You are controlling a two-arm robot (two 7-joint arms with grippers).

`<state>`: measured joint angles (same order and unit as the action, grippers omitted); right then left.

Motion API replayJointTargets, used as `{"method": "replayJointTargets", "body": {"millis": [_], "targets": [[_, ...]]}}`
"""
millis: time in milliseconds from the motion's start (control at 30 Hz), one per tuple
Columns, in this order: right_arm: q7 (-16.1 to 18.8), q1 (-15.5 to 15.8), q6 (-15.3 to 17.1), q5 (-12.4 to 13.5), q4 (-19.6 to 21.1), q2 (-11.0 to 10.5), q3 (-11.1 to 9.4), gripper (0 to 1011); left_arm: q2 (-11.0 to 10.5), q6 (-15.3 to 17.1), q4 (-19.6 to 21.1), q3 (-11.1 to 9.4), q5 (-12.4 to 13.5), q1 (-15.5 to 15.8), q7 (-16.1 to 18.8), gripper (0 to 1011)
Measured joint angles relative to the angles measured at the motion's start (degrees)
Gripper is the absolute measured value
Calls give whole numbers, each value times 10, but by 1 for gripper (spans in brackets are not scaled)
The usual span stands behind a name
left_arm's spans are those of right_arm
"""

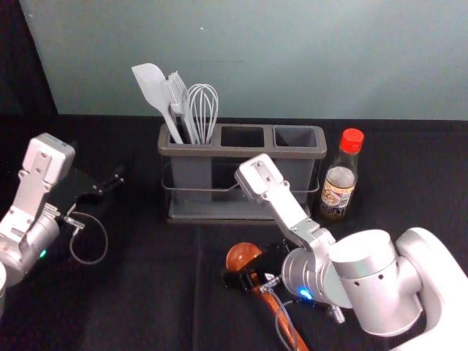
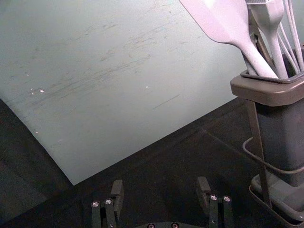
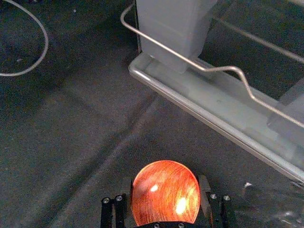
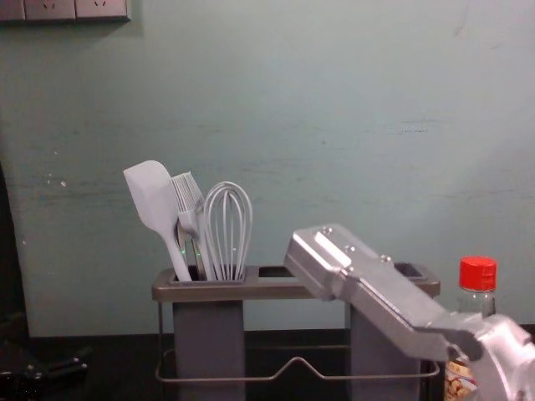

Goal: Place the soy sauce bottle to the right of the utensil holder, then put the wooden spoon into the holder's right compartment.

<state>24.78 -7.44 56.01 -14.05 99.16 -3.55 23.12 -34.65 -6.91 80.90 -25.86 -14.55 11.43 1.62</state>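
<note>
Lying on the dark cloth at the lower centre of the head view, the wooden spoon (image 1: 242, 256) is pointing its bowl (image 3: 165, 190) toward the utensil holder (image 1: 243, 218). The right gripper (image 3: 166, 184) is reaching down there, and its fingers are standing wide apart, one on each side of the bowl; whether they are already pressing on the wood, I cannot tell. It is probably choosing this end because the round bowl is giving a good stop against slipping, but the smooth, curved surface may be making the spoon turn during lifting.

The soy sauce bottle (image 1: 338, 191) is standing upright at the right of the frame, just beside the holder, so the first part is looking finished. The right compartment (image 1: 296, 137) is waiting empty, while the spatula (image 1: 151, 88), the basting brush and the whisk (image 1: 202, 106) are sharing the left one. Next, the arm is needing a firm grip, then a high lift, so that the long handle is clearing the rim. The left gripper (image 2: 160, 184) is idling at the left side, its fingers spread.
</note>
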Motion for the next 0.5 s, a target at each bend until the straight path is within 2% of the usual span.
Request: {"method": "replayJointTargets", "body": {"millis": [233,500], "targets": [[19,15,0,-4,41,-16,-3,840,0,0,0,0,0,0,0,1005],[49,41,-2,-3,90,-46,-20,840,0,0,0,0,0,0,0,1005]]}}
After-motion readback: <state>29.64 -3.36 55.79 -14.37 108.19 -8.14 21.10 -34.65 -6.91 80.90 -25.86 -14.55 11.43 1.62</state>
